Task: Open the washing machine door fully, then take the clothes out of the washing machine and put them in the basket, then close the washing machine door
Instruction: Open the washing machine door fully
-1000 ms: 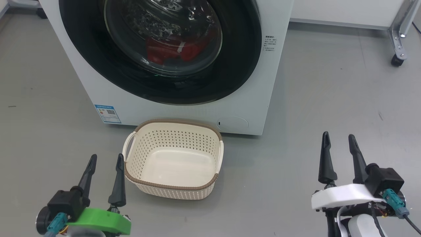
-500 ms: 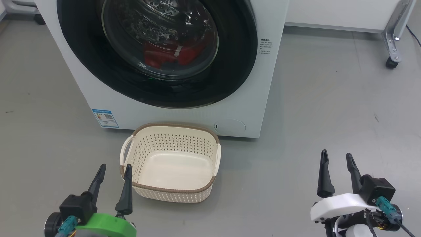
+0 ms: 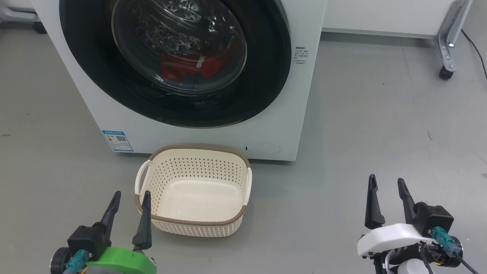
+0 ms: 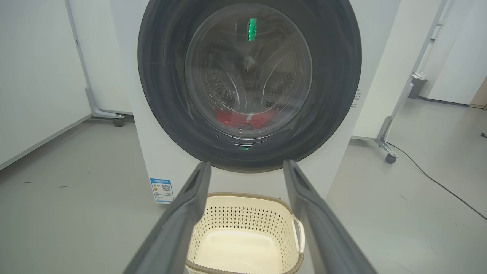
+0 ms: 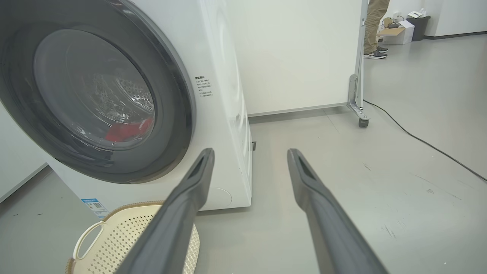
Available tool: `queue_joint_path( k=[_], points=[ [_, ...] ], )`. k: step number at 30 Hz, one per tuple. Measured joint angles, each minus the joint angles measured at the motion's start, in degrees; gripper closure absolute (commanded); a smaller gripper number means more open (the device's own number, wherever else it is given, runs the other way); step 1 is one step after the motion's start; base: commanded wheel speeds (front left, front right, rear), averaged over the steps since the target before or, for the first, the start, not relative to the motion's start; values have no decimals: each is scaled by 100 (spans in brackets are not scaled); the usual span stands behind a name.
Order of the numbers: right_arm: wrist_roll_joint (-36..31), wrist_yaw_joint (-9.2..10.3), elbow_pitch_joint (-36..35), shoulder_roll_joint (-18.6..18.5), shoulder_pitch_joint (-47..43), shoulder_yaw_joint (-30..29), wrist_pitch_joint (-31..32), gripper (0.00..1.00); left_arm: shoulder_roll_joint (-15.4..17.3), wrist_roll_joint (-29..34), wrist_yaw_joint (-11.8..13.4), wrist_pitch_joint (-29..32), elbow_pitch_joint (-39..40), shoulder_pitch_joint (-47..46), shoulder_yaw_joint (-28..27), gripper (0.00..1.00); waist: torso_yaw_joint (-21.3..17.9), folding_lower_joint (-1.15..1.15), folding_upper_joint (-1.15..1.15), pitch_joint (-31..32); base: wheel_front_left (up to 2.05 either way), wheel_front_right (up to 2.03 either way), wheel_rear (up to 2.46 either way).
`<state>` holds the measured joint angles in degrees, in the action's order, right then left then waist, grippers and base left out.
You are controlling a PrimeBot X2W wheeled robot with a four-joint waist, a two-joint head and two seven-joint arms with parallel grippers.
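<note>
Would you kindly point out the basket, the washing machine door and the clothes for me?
the basket [image 3: 196,169], head view, perforated far wall.
the washing machine door [image 3: 266,68], head view, right side of black rim.
the clothes [image 3: 179,68], head view, red fabric behind the glass.

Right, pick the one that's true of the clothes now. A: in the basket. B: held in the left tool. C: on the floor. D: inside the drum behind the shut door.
D: the clothes show red through the glass of the closed washing machine door.

Left gripper green-based, right gripper white-based
</note>
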<state>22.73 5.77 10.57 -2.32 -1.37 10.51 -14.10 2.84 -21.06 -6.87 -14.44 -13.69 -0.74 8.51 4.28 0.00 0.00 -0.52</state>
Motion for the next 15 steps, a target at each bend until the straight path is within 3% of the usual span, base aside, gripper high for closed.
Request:
queue_joint_path(
  k=[15],
  points=[
    [1,42,74,0,82,18,0,0,-12,1,-1,0,-23,0,-56,0,-39,0,0,31,0,0,0]
  ],
)
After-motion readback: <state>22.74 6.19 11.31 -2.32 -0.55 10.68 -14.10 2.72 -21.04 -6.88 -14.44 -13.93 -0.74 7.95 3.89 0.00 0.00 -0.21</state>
